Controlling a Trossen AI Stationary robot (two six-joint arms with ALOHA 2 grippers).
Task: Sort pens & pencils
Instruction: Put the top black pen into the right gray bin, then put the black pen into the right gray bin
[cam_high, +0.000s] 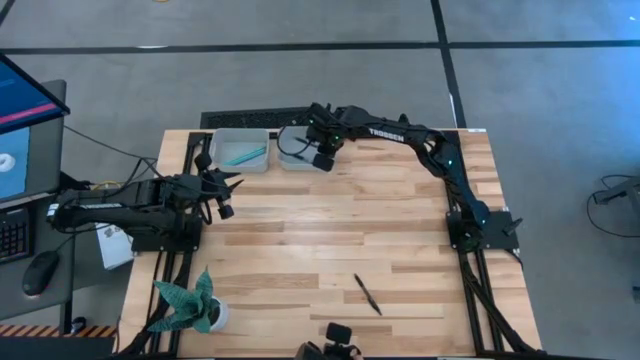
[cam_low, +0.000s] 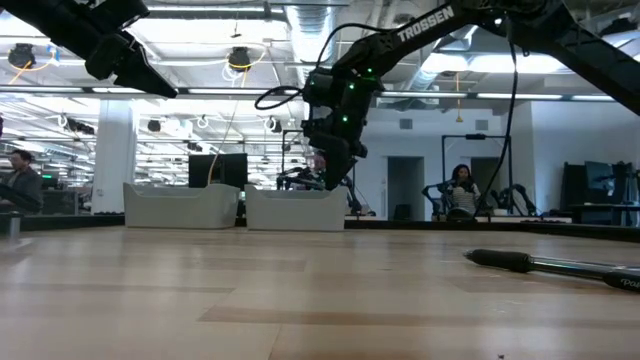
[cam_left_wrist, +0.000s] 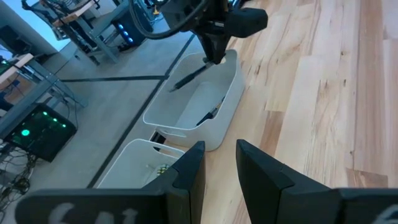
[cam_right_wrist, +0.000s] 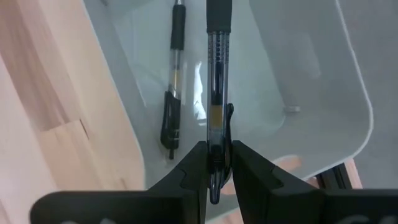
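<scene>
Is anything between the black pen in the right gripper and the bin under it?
Nothing visible. The right gripper holds the black pen directly above the open right bin. Only another black pen lies on the bin's floor, off to one side.

The right arm stretches in a bent reach across the table's far edge, its claw (cam_right_wrist: 213, 163) clamped on a black-and-clear pen (cam_right_wrist: 216, 93). The left arm lies folded along the left side, claw (cam_left_wrist: 219, 163) raised and slightly parted, holding nothing.
</scene>
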